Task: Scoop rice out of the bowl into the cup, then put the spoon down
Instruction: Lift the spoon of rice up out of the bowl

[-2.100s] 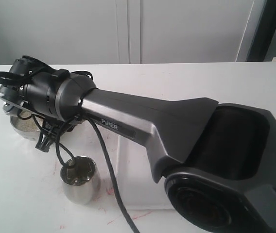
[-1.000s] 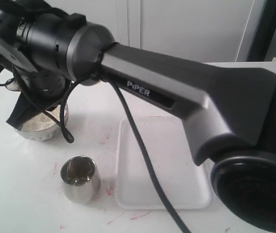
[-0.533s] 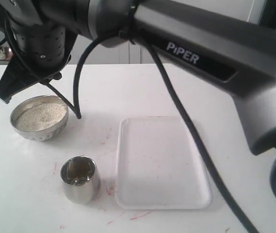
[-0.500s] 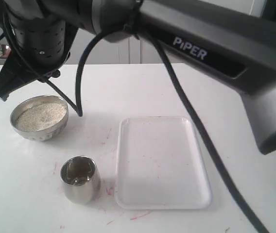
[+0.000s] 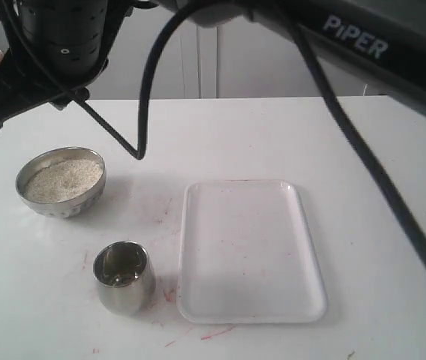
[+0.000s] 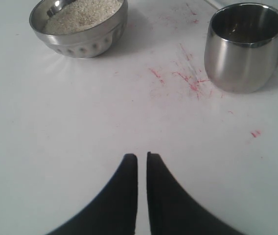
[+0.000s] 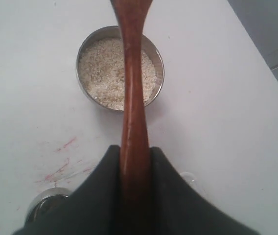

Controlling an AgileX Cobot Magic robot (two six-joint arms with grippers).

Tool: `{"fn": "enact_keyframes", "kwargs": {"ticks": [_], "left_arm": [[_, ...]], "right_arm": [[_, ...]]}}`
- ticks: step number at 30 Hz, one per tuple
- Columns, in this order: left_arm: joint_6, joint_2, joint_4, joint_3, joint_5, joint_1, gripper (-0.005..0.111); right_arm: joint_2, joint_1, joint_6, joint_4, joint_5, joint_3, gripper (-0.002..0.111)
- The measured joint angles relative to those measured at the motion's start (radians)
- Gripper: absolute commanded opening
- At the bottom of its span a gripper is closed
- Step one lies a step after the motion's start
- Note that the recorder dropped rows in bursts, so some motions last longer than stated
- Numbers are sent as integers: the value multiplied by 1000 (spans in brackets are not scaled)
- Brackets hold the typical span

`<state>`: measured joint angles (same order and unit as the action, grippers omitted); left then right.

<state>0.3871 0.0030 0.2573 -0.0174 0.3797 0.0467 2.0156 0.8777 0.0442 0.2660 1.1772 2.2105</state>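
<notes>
Since our right hand [image 7: 134, 152] is clamped on the spoon [image 7: 131, 88], high above the bowl [image 5: 59, 207] of rice [image 5: 63, 180], we judge a scoop is meant for the cup [image 5: 124, 279] nearby on the desk [image 5: 370, 225]. Our left hand [image 6: 142, 159], closed and empty, hovers aside.

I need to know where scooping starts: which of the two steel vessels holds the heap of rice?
The wide, shallow bowl with the ribbed wall, filled with rice. The cup, taller and narrower, beside the white tray, shows no such heap.
</notes>
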Motion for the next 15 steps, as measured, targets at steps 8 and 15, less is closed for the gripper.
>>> {"fn": "enact_keyframes", "kwargs": {"ticks": [8, 15], "left_arm": [[0, 0, 0, 0, 0, 0, 14], [0, 0, 0, 0, 0, 0, 14]], "right_arm": [[-42, 0, 0, 0, 19, 0, 0], [-53, 0, 0, -4, 28, 0, 0]]}}
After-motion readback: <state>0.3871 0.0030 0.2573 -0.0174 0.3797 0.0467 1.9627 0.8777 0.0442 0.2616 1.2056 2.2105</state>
